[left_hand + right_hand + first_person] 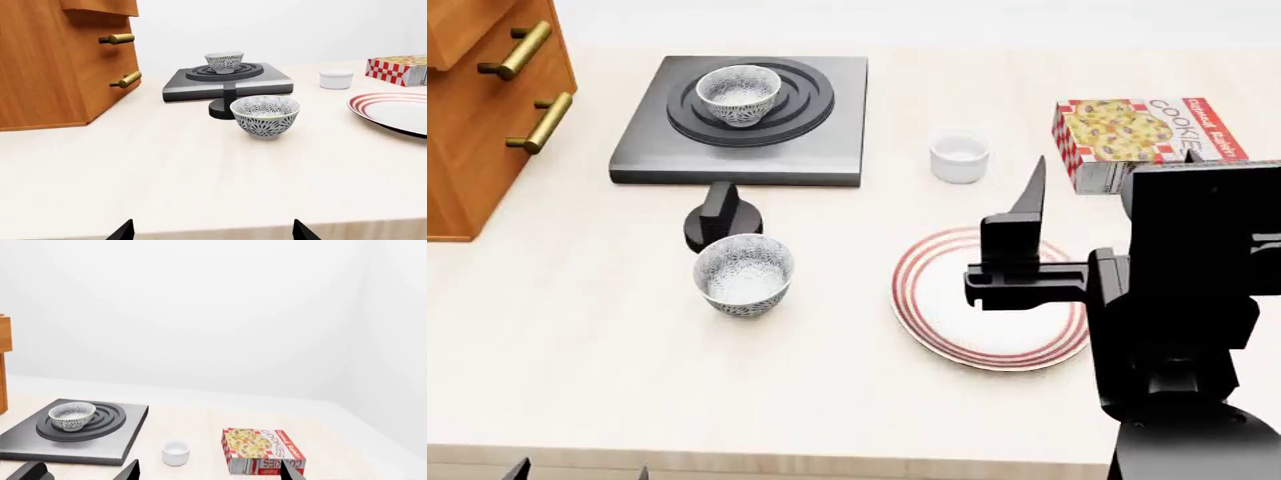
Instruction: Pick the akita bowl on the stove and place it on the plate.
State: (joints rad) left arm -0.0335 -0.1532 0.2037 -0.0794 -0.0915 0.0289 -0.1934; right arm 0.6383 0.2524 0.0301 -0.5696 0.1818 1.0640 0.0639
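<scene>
So the right gripper (pixel 1030 215) is up in the air over the plate (pixel 928 300), fingers spread wide apart and nothing between them. In its own wrist view both fingertips (pixel 131 471) poke in at the edge of the shot with a big gap. The left gripper (pixel 210 231) sits low at the near edge of the table (pixel 587 380), also spread open and empty; from the head view you only catch the tips (pixel 518 469) of it.

The akita bowl (pixel 739 94) is sitting upright in the middle of the ring burner on the stove (pixel 747 160), untouched, well apart from both grippers. Its look-alike, the second bowl (pixel 745 274), stands on the table just in front of the stove's black knob (pixel 721 215), to the left of the plate. The plate is bare apart from the arm hanging over it.

Other stuff: a small white cup (pixel 958 156) between the stove and the cookie box (pixel 1141 135), and a wooden cabinet (pixel 481 110) with brass handles at the left, beside the stove.
</scene>
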